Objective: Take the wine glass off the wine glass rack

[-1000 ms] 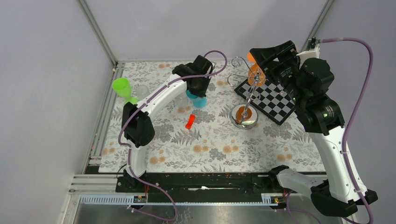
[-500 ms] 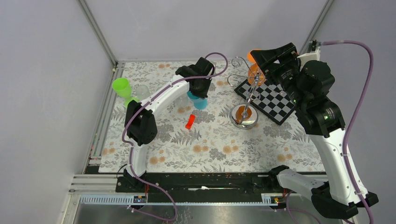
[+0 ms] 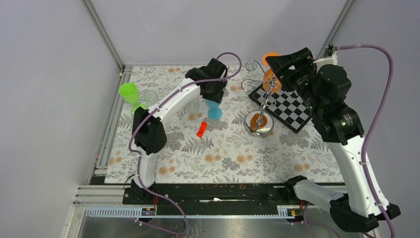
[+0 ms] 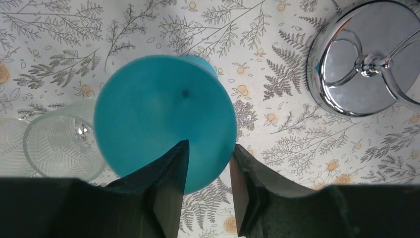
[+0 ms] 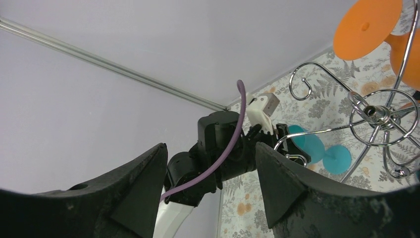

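Note:
The wine glass rack stands on its shiny disc base at mid right, its wire arms looping at the top. An orange wine glass hangs upside down from one arm, its foot uppermost. My right gripper hovers open just right of it, holding nothing. A blue wine glass sits on the mat, its open bowl facing my left wrist camera. My left gripper is right above it, the fingers parted and off the glass.
A green glass and clear glasses stand at the left of the floral mat. A small red piece lies mid mat. The chequered board lies behind the rack's base.
My left gripper has opened and let go of the blue glass, which now sits on the mat. The right arm has barely moved.

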